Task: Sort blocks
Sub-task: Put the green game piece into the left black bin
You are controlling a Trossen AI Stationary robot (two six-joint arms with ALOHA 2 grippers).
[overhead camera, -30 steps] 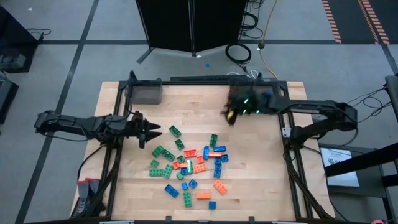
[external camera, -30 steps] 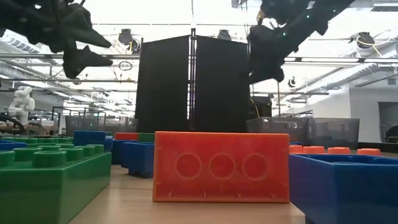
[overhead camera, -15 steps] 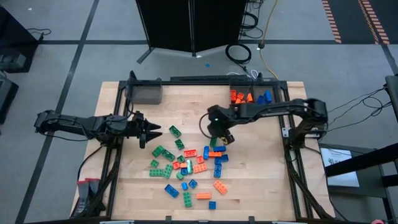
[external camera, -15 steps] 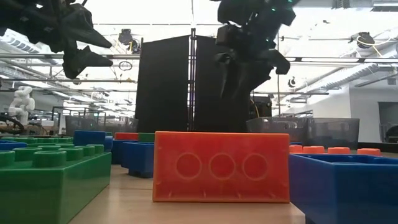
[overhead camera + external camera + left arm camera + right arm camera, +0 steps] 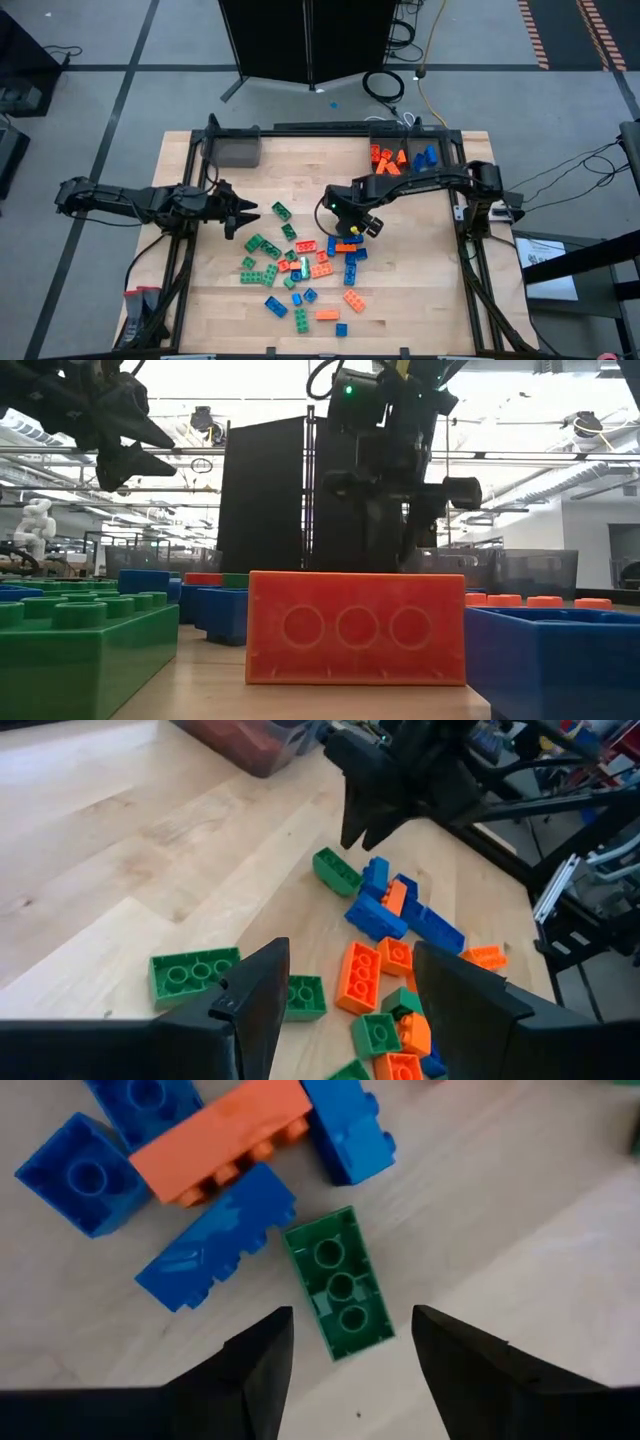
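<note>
Right hand [image 5: 340, 1355]: fingers spread wide, above a green block [image 5: 338, 1283] at the counter [image 5: 420, 300] centre. Blocks [image 5: 305, 265]: scattered mid-counter. Left hand [image 5: 248, 213]: fingers apart, empty, near the left edge.

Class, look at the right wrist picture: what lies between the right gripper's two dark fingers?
In the right wrist view, a small green plastic brick, underside up, lies on bare wood between the open right gripper fingers, untouched.

right end effector [image 5: 345, 1348] open | above green block [image 5: 338, 1284] | blue blocks [image 5: 216, 1249], orange block [image 5: 220, 1139] beside
</note>
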